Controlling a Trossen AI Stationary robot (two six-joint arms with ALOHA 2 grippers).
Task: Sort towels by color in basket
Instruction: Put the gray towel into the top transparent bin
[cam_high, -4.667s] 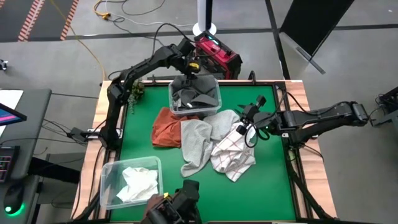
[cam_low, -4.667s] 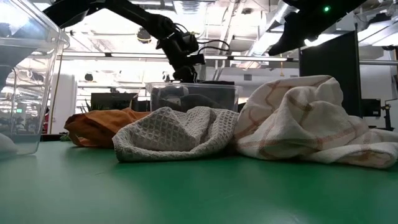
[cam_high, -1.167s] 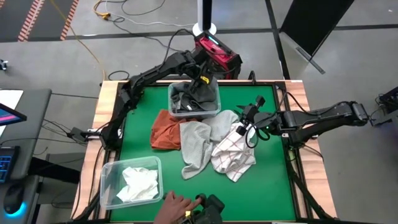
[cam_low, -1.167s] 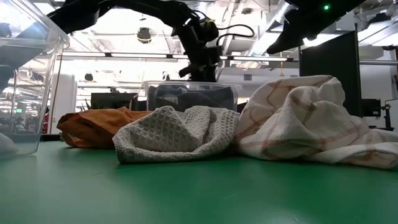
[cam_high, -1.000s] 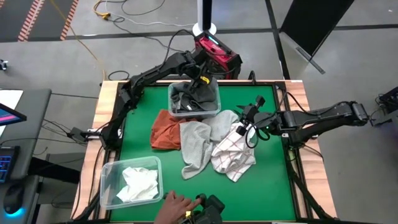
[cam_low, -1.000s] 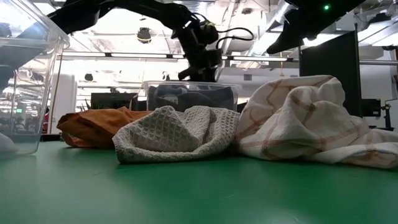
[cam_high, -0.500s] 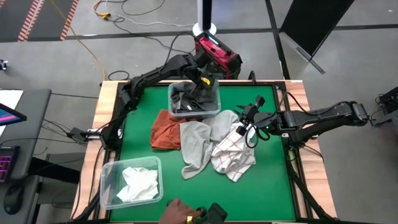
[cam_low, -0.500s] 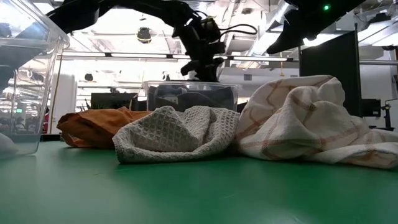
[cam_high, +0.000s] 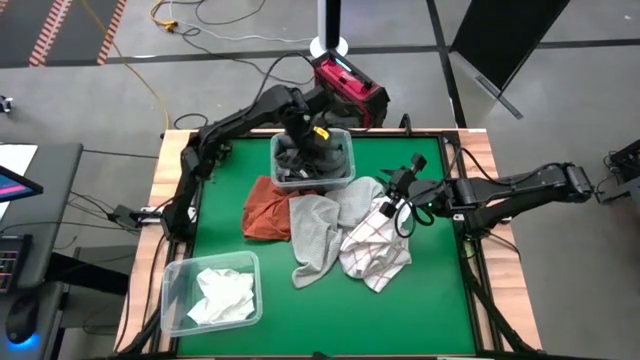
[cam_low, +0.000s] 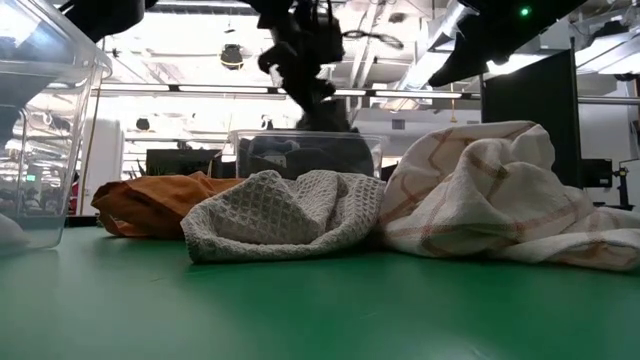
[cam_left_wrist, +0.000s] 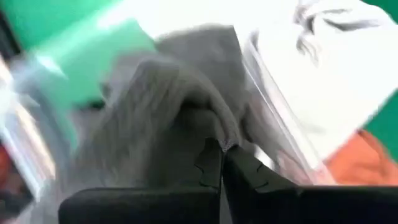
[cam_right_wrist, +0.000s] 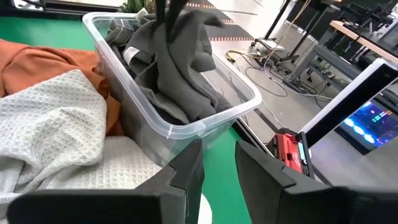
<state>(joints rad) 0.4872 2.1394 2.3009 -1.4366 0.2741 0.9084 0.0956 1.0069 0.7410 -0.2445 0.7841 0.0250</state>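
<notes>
The left end effector (cam_high: 318, 141) is sitting over the clear bin (cam_high: 343, 176) at the far side of the green counter (cam_high: 440, 300). A second ago its fingers were standing apart above the bin; now they are pressed together, and the left wrist view is showing them pinching a fold of the dark grey towel (cam_left_wrist: 155, 106) that is lying inside. In the right wrist view that same towel (cam_right_wrist: 180, 68) is peaking upward out of the bin, as if being drawn up. This looks like a re-grip inside the dark-colour bin, perhaps to tidy or pull back a cloth rather than to add one.

The right end effector (cam_high: 392, 205) is hanging with its fingers partly apart, gripping nothing, just over the red-grid white towel (cam_high: 375, 245). Beside that cloth the light grey waffle towel (cam_high: 315, 235) and the rust orange towel (cam_high: 268, 208) are waiting unsorted, touching one another. A white towel (cam_high: 222, 293) is already lying in the near bin (cam_high: 172, 300). Most of the sorting seems yet to be done.
</notes>
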